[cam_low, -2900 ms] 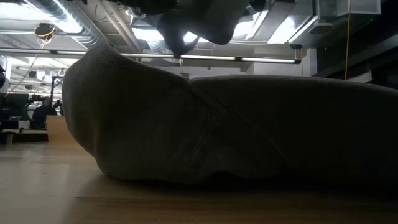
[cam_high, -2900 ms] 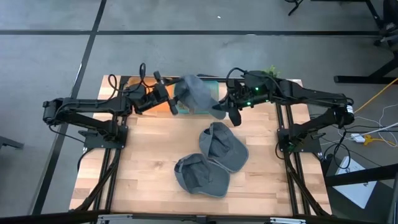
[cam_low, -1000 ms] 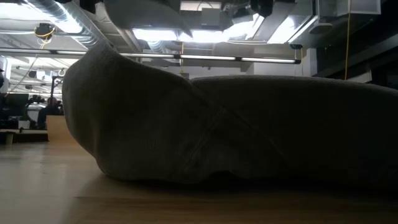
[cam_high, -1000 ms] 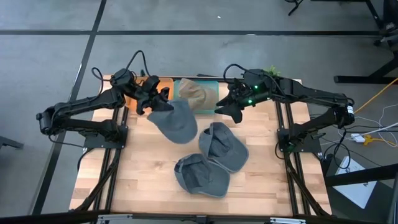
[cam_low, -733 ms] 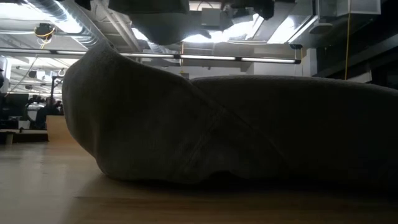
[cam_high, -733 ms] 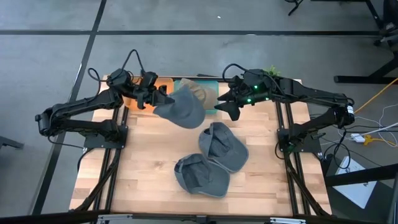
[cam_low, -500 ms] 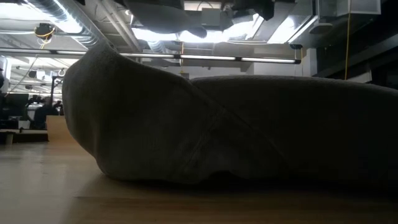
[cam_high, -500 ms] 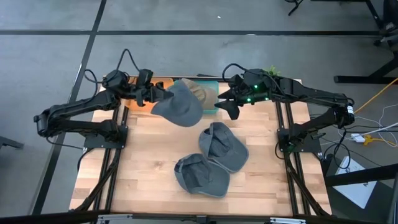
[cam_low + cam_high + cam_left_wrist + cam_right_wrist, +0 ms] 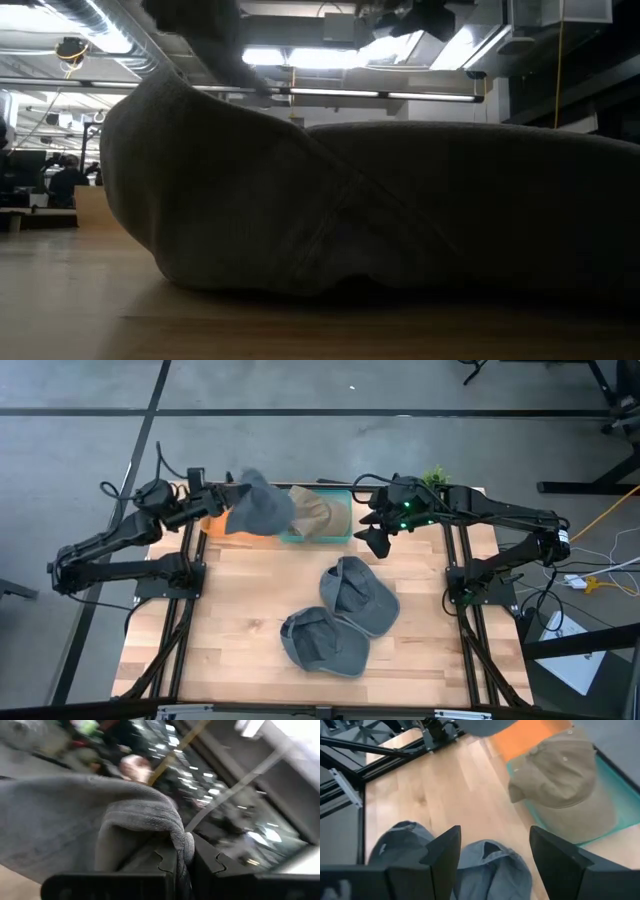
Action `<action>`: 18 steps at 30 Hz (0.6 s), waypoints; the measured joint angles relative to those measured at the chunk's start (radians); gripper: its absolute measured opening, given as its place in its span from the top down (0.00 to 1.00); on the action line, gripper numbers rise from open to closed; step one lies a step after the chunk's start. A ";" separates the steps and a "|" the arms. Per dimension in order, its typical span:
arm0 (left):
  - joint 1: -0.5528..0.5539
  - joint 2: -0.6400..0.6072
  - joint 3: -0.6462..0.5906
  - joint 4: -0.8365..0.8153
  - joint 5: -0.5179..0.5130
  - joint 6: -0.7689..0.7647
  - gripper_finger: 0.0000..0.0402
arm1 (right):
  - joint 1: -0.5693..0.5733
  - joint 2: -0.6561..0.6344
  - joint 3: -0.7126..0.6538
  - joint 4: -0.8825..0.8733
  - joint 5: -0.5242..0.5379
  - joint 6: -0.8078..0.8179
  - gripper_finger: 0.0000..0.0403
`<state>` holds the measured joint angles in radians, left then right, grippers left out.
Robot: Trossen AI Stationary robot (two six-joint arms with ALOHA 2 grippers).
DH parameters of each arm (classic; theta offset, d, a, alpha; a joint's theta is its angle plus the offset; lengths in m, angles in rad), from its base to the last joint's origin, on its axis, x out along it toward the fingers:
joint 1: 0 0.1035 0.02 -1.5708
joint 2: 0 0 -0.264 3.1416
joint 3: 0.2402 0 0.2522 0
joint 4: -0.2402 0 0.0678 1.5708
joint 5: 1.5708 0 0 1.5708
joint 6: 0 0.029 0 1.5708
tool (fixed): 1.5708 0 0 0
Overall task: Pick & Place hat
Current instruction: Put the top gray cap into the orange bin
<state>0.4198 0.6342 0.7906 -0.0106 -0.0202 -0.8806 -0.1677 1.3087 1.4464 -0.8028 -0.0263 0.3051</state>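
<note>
The fingers (image 9: 172,865) of the left gripper (image 9: 222,503) are pressed together on a fold of grey fabric, and this fabric is the edge of a grey cap (image 9: 260,506) that the gripper holds up in the air. In the high view the left arm (image 9: 110,540) is stretched from its base at the left side toward the far edge of the wooden table (image 9: 240,620), with the wrist raised. The held cap hangs over an orange tray (image 9: 215,526), just beside a teal tray (image 9: 345,532). A tan cap (image 9: 318,512) lies in the teal tray.

The right gripper (image 9: 372,530) has its fingers (image 9: 445,852) wide apart, and nothing is between them. The right arm (image 9: 480,510) reaches from the right side along the far edge, and its gripper hovers near the right end of the teal tray, pointing down toward the table.

Two more grey caps lie on the table, touching each other: the middle cap (image 9: 360,595) and the near cap (image 9: 322,643). In the low view the near cap (image 9: 380,210) fills about half of the picture, and the held cap (image 9: 205,35) shows dark above it.
</note>
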 joint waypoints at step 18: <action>0.032 -0.047 0.000 -0.220 -0.392 0.213 0.95 | -0.001 0.000 0.000 -0.003 0.117 -0.067 0.42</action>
<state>0.4513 0.5870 0.7906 -0.2307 -0.4121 -0.6672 -0.1684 1.3087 1.4464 -0.8062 0.0902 0.2377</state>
